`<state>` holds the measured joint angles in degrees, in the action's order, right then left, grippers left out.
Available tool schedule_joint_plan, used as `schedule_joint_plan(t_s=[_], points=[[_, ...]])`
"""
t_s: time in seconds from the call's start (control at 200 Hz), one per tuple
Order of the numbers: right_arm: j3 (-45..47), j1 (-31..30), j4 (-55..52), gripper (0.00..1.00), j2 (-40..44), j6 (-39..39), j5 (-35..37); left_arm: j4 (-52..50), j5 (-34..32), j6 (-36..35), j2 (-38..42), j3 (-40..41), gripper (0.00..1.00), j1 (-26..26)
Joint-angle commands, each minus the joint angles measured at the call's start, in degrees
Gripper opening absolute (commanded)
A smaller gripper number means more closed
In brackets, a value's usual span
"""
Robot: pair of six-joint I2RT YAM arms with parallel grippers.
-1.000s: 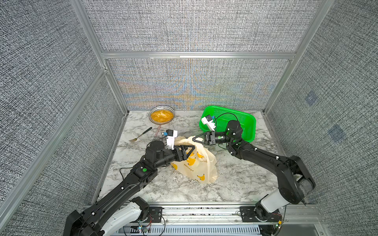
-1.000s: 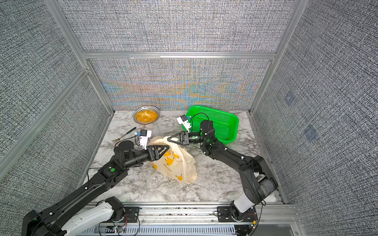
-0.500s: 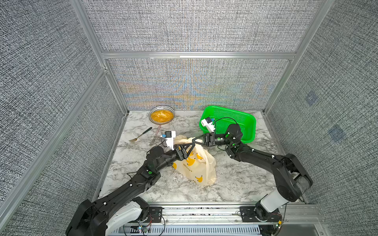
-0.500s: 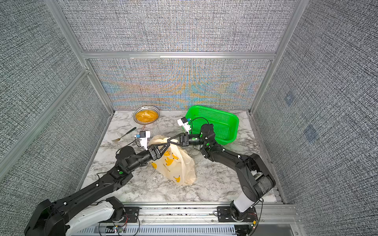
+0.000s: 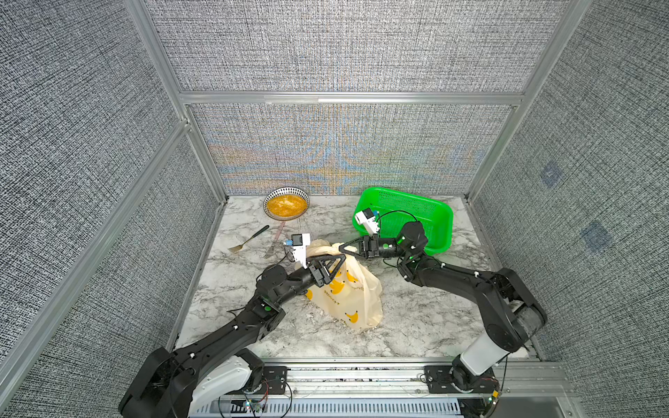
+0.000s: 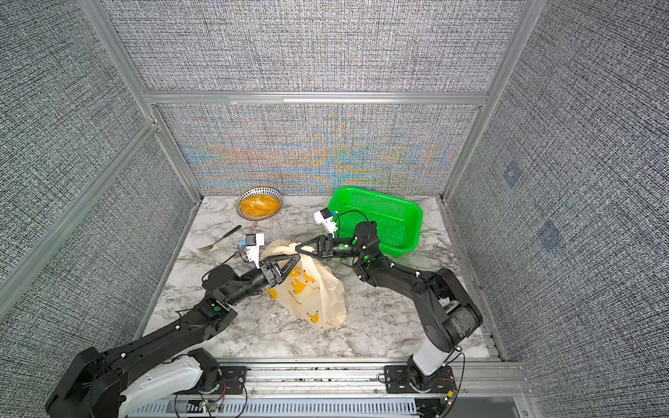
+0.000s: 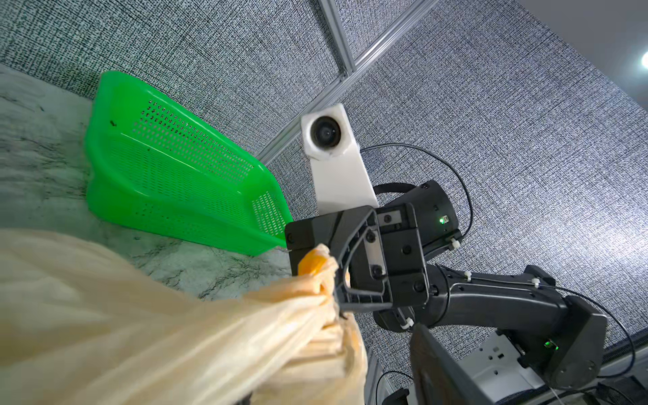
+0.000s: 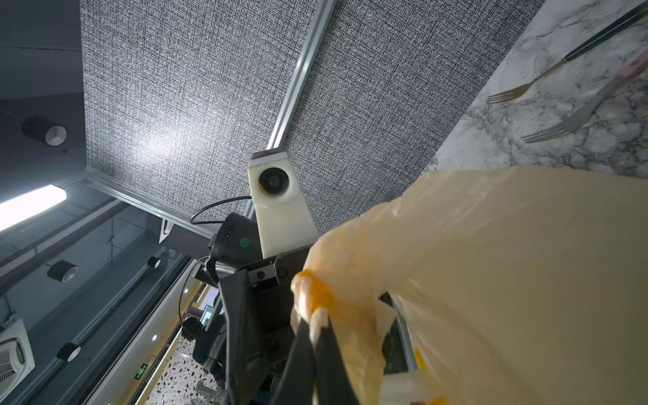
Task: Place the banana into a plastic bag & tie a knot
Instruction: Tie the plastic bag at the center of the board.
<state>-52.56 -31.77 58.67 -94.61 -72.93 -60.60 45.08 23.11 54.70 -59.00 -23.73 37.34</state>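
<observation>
Arms: two.

Left arm: it reaches from the front left corner of the worktop (image 5: 416,325), low and nearly level. The left gripper (image 5: 340,257) (image 6: 296,257) points at the bag's top from the left-edge side. Its fingers are spread with gathered plastic between them, and no pinch can be made out.

Right arm: it rises at the front right corner, folds at the elbow and runs toward the back. The right gripper (image 5: 340,248) (image 8: 317,333) lies level with its fingers pressed together on a twisted handle end.

Plastic bag (image 5: 347,293) (image 6: 311,293): one, cream, at mid-worktop. The body slumps toward the front edge, the top is held up where the two grippers' tips nearly meet, and the contents are hidden.

Green basket (image 5: 443,231): one, at the back right corner.

Bowl (image 5: 266,208): one, at the back edge, with an orange filling.

Forks: two, one dark-handled (image 5: 248,241) and one pink-handled (image 5: 275,242). They lie side by side in front of the bowl.
</observation>
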Motion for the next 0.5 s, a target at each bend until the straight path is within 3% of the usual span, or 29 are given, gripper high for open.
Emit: schedule_joint_plan(t_s=[0.0, 0.12, 0.305, 0.495], points=[[-0.6, 0.1, -0.5, 0.0, -0.1, 1.3, 0.5, 0.9, 0.4, -0.6, 1.3, 0.7, 0.56, 0.0], [-0.7, 0.2, -1.2, 0.0, 0.1, 1.9, 0.6, -0.9, 0.4, -1.1, 2.8, 0.7, 0.41, -0.1], [-1.1, 0.1, -1.9, 0.0, 0.1, 2.3, 0.8, -4.2, -1.5, -1.9, 4.9, 1.0, 0.26, 0.0], [-1.3, 0.1, -2.4, 0.0, 0.3, 2.5, 0.8, -6.7, -1.7, -2.5, 3.5, 0.2, 0.26, -0.1]])
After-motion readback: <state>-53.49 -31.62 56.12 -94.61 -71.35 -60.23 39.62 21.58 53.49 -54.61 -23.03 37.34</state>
